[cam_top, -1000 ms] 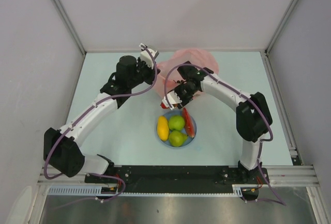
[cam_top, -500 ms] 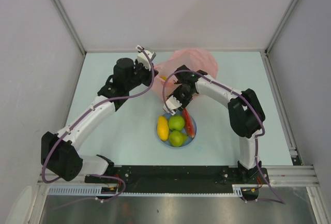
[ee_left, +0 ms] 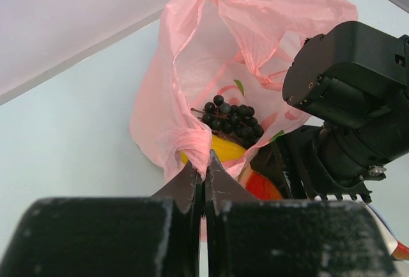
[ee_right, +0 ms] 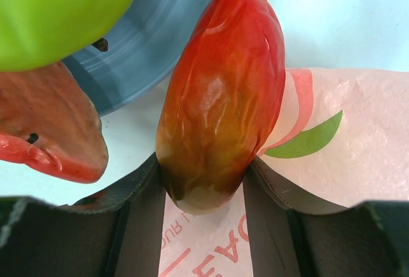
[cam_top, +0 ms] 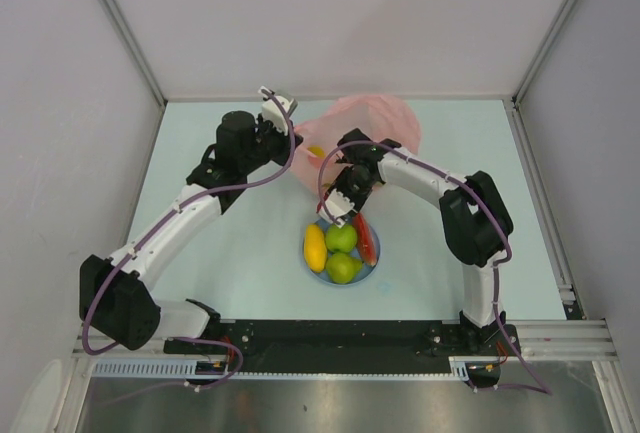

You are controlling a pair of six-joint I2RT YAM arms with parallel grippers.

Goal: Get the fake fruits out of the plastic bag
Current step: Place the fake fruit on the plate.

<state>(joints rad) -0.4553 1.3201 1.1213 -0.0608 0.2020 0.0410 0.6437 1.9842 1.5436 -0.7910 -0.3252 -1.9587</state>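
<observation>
The pink plastic bag (cam_top: pixel 368 121) lies at the back of the table, its mouth facing the arms. My left gripper (ee_left: pixel 203 162) is shut on a bunched fold of the bag's edge (ee_left: pixel 192 137) and holds the mouth up. Inside lie a dark grape bunch (ee_left: pixel 231 118) and a yellow fruit (ee_left: pixel 225 149). My right gripper (ee_right: pixel 203 184) is shut on a long red-orange fruit (ee_right: pixel 223 98), just past the bag's mouth and beside the plate's rim. In the top view that gripper (cam_top: pixel 341 209) hangs between bag and plate.
A light blue plate (cam_top: pixel 318 275) near the front holds a yellow fruit (cam_top: pixel 315 246), two green fruits (cam_top: pixel 341 237) and a red piece (cam_top: pixel 365 238). In the right wrist view the plate (ee_right: pixel 160 34) and red piece (ee_right: pixel 45 130) are close on the left. Walls enclose the table.
My right gripper has drawn the red-orange fruit a little out of the bag toward the plate. The left gripper has kept the bag's edge at the same height, and a yellow fruit now shows inside.
</observation>
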